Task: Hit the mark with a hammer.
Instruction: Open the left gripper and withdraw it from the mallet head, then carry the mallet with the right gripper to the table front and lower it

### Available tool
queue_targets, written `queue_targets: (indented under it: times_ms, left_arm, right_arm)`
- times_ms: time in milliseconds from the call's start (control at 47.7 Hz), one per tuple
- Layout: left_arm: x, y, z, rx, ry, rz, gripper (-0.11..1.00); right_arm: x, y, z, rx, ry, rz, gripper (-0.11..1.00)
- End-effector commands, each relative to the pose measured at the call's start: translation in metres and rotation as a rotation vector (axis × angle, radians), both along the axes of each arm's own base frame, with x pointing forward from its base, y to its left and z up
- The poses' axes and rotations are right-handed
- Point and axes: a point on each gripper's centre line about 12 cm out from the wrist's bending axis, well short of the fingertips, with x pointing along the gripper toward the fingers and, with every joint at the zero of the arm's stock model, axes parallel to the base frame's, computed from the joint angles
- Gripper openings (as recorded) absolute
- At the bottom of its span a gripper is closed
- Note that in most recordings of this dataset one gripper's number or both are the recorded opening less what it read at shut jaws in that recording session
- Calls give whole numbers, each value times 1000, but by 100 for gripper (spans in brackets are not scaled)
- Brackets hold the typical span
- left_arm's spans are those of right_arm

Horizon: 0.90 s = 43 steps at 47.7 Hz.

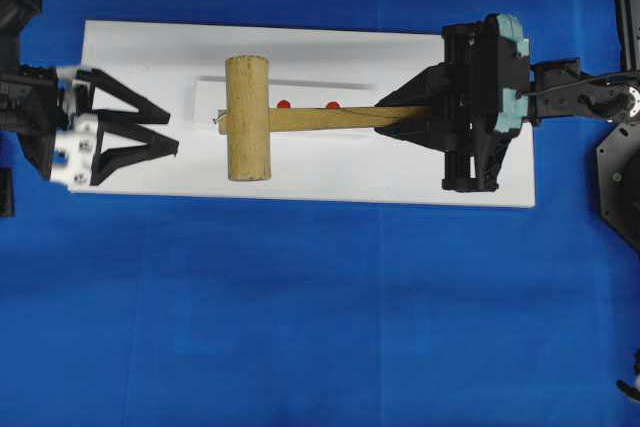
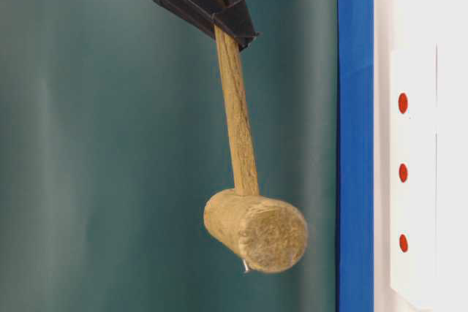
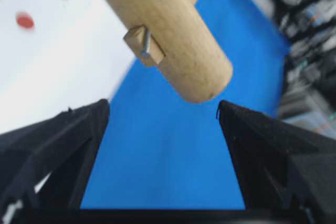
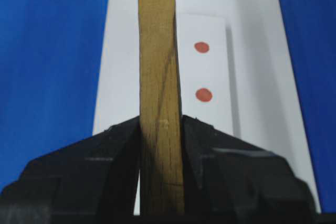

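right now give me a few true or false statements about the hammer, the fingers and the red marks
1. The right gripper is shut on the light wooden mallet's handle. True.
2. The left gripper fingers are closed on the mallet head. False: they stand open, holding nothing.
3. The mallet head rests on the white board. False: the table-level view shows it raised off it.
4. Three round red marks sit in a row on the board. True.
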Motion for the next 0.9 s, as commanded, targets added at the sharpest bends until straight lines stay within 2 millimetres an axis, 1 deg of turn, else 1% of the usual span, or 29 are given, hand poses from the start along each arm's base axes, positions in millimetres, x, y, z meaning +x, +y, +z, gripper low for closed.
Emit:
queue_targets:
  times_ms: [0,147,273,357,524,671,881]
  left_arm:
    - [2,-1,8,124,-28,-47,81]
    - [1,0,6,386,-16,-139,81]
    - [1,0,6,514,-13,-182,81]
    - [1,3,5,535,-8,-179,81]
    - [0,6,4,539,-2,-170,81]
    - [-1,7,2,543,5,-170,81]
    - [-1,7,2,543,6,-168,81]
  right_arm:
    - [3,0,13,25,-39,-13,10]
    - [3,4,13,40,-40,-10,10]
    - [4,8,12,50,-39,-1,10]
    - [4,13,12,58,-39,8,10]
    - [7,30,10,82,-40,27,10]
    - [14,51,4,92,-37,15,10]
    - [23,86,-8,91,-24,-9,10]
